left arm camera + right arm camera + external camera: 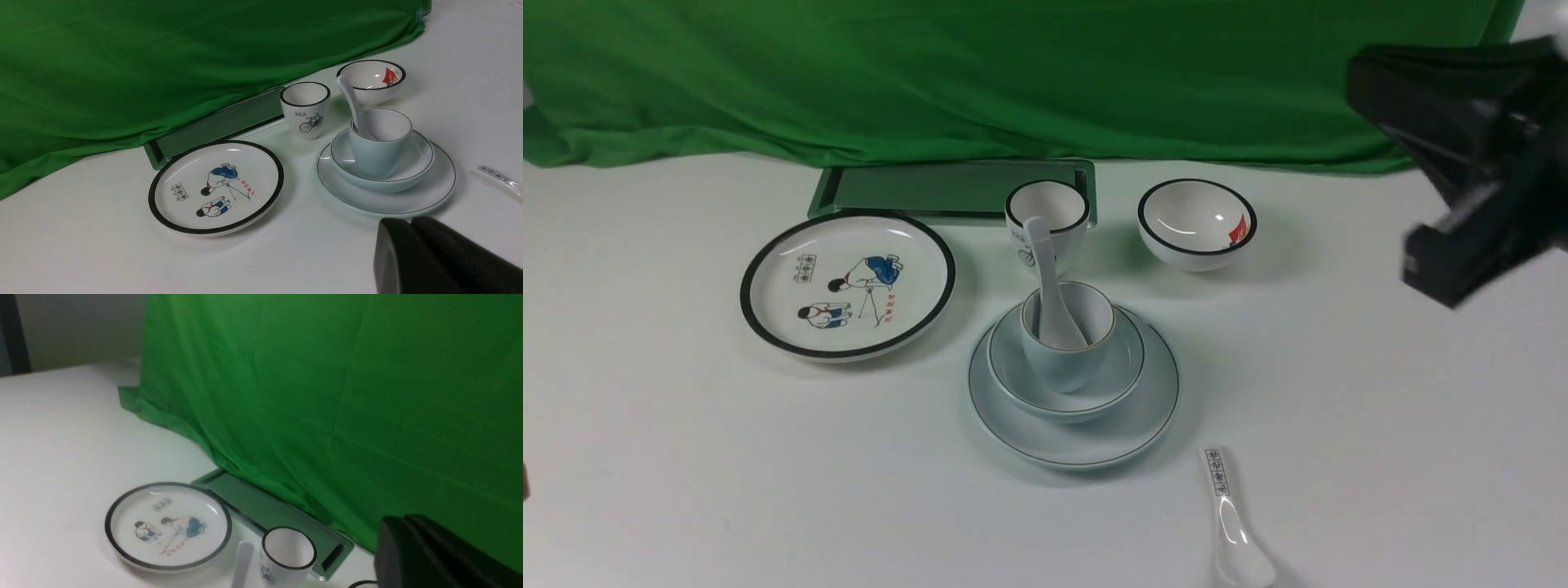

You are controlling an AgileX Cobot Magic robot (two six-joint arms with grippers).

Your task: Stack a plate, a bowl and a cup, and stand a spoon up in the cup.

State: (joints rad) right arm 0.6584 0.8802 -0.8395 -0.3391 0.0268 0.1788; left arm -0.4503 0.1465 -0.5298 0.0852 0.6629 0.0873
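The plain pale plate (1074, 441) lies mid-table with the shallow bowl (1013, 367) on it and the small cup (1070, 367) in the bowl. The white spoon (1049, 286) stands in the cup, its handle leaning toward the back. The left wrist view shows the same stack: plate (433, 192), bowl (421, 155), cup (376, 155), spoon (353, 106). My left gripper (408, 220) is shut and empty, high above the table and well clear of the stack. My right gripper (1364, 86) hangs blurred, high at the right, away from the stack. Its jaws (398, 520) are shut on nothing.
A black-rimmed cartoon plate (847, 282) lies left of the stack. A bicycle cup (1047, 212) and a black-rimmed bowl (1196, 222) stand behind it. A printed-handle spoon (1232, 523) lies at the front right. A flat green panel (947, 189) and a green cloth (1013, 73) close off the back.
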